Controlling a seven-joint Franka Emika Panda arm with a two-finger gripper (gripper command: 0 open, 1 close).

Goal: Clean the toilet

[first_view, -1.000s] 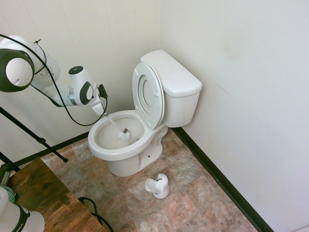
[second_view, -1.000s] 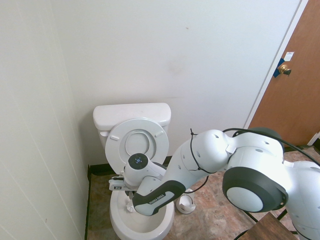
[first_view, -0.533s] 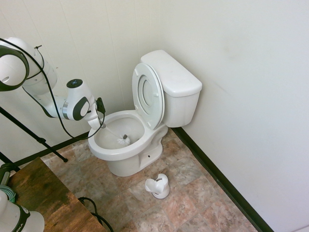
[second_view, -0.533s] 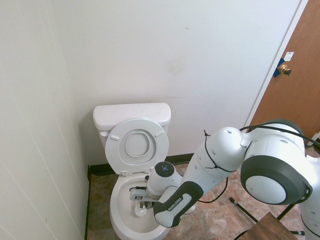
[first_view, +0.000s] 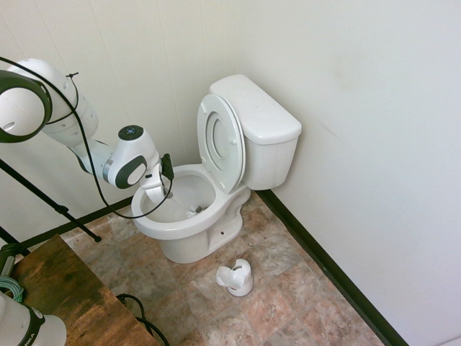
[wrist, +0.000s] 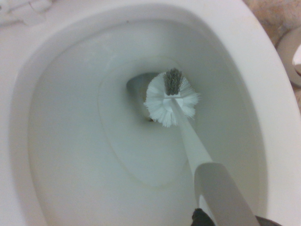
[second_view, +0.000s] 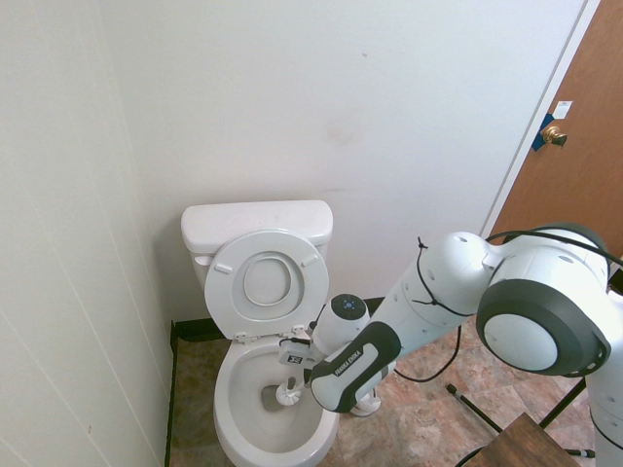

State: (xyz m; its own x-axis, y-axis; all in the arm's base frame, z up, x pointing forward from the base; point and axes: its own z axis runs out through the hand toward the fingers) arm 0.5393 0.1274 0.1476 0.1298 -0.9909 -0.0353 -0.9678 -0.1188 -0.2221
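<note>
Toilet (first_view: 216, 180) in the room's corner, seat raised, mid-scrub: gripper (second_view: 304, 358) clamped on the toilet brush (wrist: 170, 96), bristles down at the drain of the bowl; next, probably sweeping around the bowl wall under steady pressure.

The toilet (first_view: 216, 180) bowl lies open above; its raised seat (first_view: 220, 140) blocks the tank side, the wall (second_view: 58, 243) crowds one flank.
</note>
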